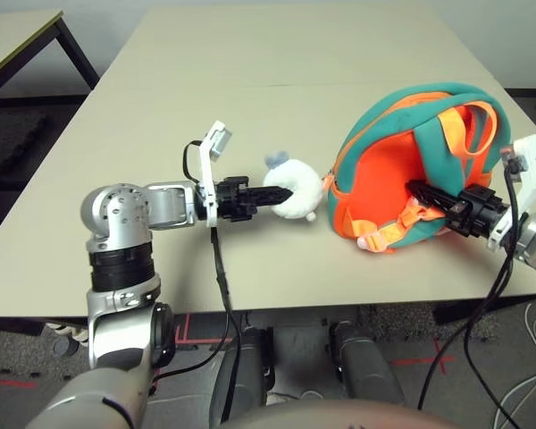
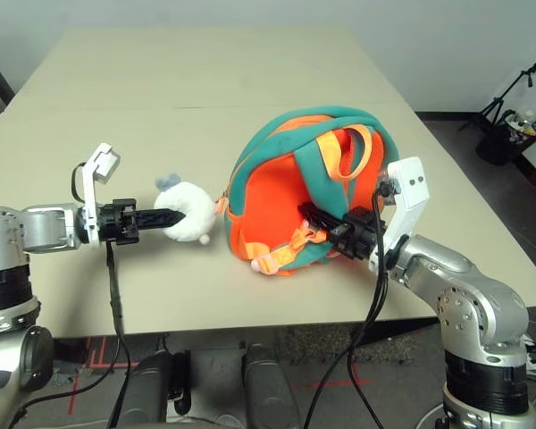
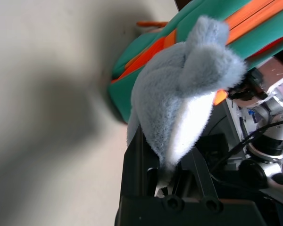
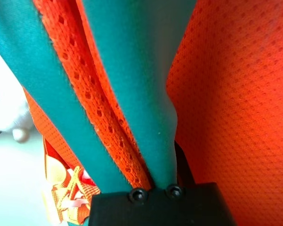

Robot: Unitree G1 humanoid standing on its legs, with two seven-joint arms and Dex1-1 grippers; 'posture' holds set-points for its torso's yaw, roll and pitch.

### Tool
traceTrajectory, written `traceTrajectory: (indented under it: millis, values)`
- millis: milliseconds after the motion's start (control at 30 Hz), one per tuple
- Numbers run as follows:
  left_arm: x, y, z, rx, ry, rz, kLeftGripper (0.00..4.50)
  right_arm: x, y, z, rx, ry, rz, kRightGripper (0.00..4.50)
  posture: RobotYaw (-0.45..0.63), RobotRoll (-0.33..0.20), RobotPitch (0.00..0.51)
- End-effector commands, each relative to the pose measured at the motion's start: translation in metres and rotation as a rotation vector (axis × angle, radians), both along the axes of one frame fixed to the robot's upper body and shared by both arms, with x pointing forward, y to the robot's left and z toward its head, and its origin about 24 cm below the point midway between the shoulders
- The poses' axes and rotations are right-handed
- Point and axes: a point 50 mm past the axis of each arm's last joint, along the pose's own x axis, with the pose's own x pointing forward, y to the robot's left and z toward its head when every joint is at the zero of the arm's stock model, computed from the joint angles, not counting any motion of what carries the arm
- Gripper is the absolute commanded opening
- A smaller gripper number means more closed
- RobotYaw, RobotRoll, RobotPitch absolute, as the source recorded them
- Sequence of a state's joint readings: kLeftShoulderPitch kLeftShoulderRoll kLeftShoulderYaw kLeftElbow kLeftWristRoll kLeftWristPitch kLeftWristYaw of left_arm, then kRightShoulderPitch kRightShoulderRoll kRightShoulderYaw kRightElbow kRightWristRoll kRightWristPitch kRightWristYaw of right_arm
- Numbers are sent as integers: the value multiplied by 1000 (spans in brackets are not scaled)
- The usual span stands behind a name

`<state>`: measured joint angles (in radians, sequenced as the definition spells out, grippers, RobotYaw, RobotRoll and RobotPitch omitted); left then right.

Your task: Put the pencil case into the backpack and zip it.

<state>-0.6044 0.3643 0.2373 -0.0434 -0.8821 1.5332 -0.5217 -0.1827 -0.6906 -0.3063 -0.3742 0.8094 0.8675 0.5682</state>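
Beige tabletop [image 1: 277, 54] fills most of the head views, with dark floor beyond its edges. On it lies the backpack [image 1: 384, 170], teal with orange panels, its orange back panel and straps turned toward the robot. The left gripper [image 1: 272, 198] reaches in level from the left with its black fingers pinched together on the plush whale charm [image 1: 295, 192], which sits just left of the backpack's zipper edge. The right gripper [image 2: 317, 217] comes in from the right, its fingers closed on a shoulder strap [image 4: 127, 108] against the orange back panel.

The left wrist view shows the charm's grey back and white belly wedged between the fingers [image 3: 132, 165], detail the head views flatten to a white ball. The right wrist view shows the strap's teal face and orange mesh edge running into the closed jaws, and the orange buckle webbing [image 4: 68, 188] beside it. A second table [image 1: 18, 36] stands at far left. In the right eye view a tripod and clutter [image 2: 514, 121] stand off to the right. The pencil case cannot be made out.
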Motion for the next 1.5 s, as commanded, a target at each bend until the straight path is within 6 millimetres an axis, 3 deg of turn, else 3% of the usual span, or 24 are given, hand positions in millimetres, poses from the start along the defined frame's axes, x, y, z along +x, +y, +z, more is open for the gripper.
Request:
traceTrajectory:
  millis: [33,167,200,267,400,567,633,700,800,867,967,1133,1200,1300,1500]
  values:
    - [-1,-1,-16,76,55,16,123,0,-5,-6,-4,19,-34,190,-96,0,125]
    - [2,-8,1,65,-28,-18,123,-1,-3,-3,-10,13,-10,190,-100,0,119]
    - [3,-8,5,65,-45,-19,866,-1,-3,-2,-11,7,-3,941,-102,0,116]
    - [0,-8,24,35,-97,-63,1449,-4,-2,5,-3,-7,9,1499,-103,0,106]
    - [-20,12,100,-109,-291,-256,2820,-20,-7,38,72,-1,35,2792,-95,0,94]
    - [-52,48,145,-148,-316,-357,4475,-51,-27,70,73,109,65,4413,-97,0,84]
    - [-57,60,153,-187,-314,-306,4500,-63,-35,80,72,155,56,4490,-95,0,79]
    - [-52,75,156,-226,-334,-141,4500,-78,-49,84,66,229,14,4490,-94,0,74]
    - [-33,97,148,-209,-353,180,4500,-95,-72,84,38,316,-105,4490,-98,0,65]
    - [-15,113,135,-143,-358,420,4500,-96,-87,82,45,308,-201,4490,-93,0,60]
    - [8,139,109,54,-387,735,4500,-80,-104,78,66,197,-324,4490,-89,0,54]
    - [33,159,79,199,-473,1016,4500,-34,-118,63,44,26,-446,4490,-79,0,52]
    - [41,161,61,346,-542,1064,4500,-16,-124,53,0,-17,-478,4490,-72,0,54]
    - [48,153,34,668,-735,960,4500,8,-130,39,-31,-66,-510,4490,-56,0,65]
    - [57,152,-1,713,-789,1116,4500,40,-138,22,-44,-147,-560,4490,-76,0,84]
